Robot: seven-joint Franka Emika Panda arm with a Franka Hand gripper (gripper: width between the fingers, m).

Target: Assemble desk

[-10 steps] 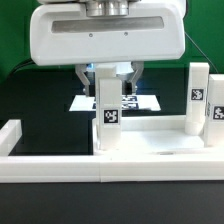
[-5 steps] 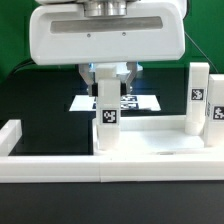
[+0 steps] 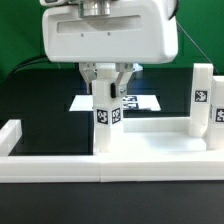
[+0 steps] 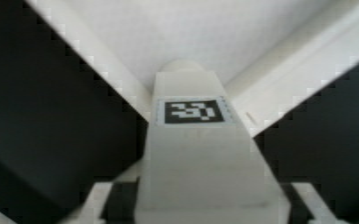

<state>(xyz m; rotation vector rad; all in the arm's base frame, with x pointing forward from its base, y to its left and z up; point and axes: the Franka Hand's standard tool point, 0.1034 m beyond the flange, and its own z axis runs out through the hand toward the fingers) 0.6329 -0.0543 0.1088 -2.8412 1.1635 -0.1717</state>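
Note:
A white square leg [image 3: 107,128] with a black-and-white tag stands upright on the near left corner of the white tabletop panel [image 3: 150,147]. My gripper [image 3: 107,82] comes down from above and is shut on the leg's upper part, one finger on each side. In the wrist view the leg [image 4: 197,150] fills the middle between my gripper's [image 4: 197,205] two fingers, with the tabletop rim beyond it. A second leg [image 3: 203,100] stands upright on the panel at the exterior view's right. Another tagged white part [image 3: 219,115] shows at the right edge.
The long low white border wall [image 3: 100,168] runs across the front, with a raised end [image 3: 10,135] at the exterior view's left. The marker board [image 3: 142,102] lies on the black table behind the leg.
The hand has turned. The held leg has turned with it, so its tag faces show at an angle.

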